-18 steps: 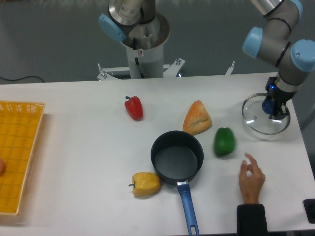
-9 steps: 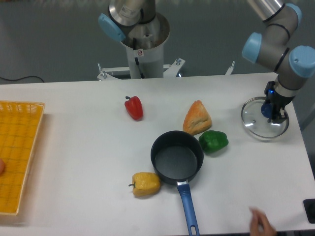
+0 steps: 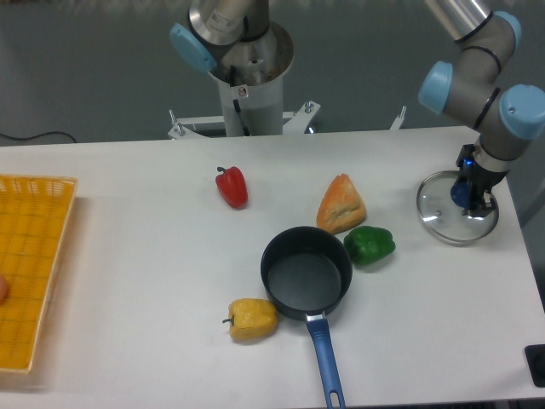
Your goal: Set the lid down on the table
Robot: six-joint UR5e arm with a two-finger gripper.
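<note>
The lid (image 3: 444, 209) lies at about 3 o'clock on the bench (image 3: 153, 281), well apart from the pot (image 3: 306, 284). The end effector (image 3: 470, 196) stands directly above its centre, fingers closed on the blue knob (contact with the bench surface is hard to judge). Likely next: let go and lift straight up.

Silver arm (image 3: 467, 19) w/ light-blue joint caps, dark gripper (image 3: 473, 200).

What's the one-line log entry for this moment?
gripper: at blue knob of round glass lid | lid: over far right of white table, contact unclear | dark pot: uncovered | release: not confirmed
</note>
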